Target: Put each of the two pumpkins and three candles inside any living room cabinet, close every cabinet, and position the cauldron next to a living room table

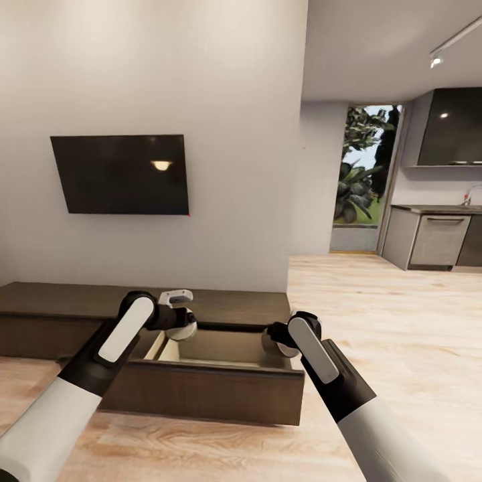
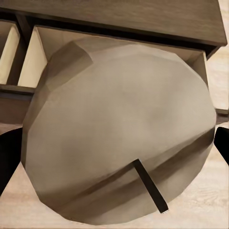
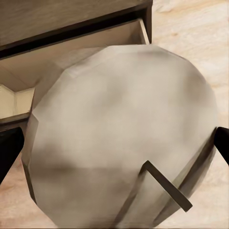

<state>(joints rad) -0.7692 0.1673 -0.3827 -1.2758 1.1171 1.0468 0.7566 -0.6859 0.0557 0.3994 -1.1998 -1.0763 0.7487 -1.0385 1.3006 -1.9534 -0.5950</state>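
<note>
The long low dark-brown cabinet (image 1: 60,294) stands against the wall, and its right-hand drawer (image 1: 201,391) is pulled out, showing a pale interior. My left gripper (image 1: 179,327) hovers over the drawer's left end, shut on a grey-beige candle (image 2: 119,129) with a dark wick. Over the drawer's right end, my right gripper (image 1: 274,340) is shut on a second candle (image 3: 119,133). In each wrist view the dark fingers (image 2: 7,157) (image 3: 9,148) press the candle's sides, with the open drawer (image 2: 43,47) (image 3: 71,57) behind it. The pumpkins, cauldron and table are out of view.
A black TV (image 1: 120,174) hangs on the white wall above the cabinet. Light wood floor (image 1: 375,314) stretches to the right toward a kitchen counter (image 1: 435,234) and a glass door (image 1: 365,174).
</note>
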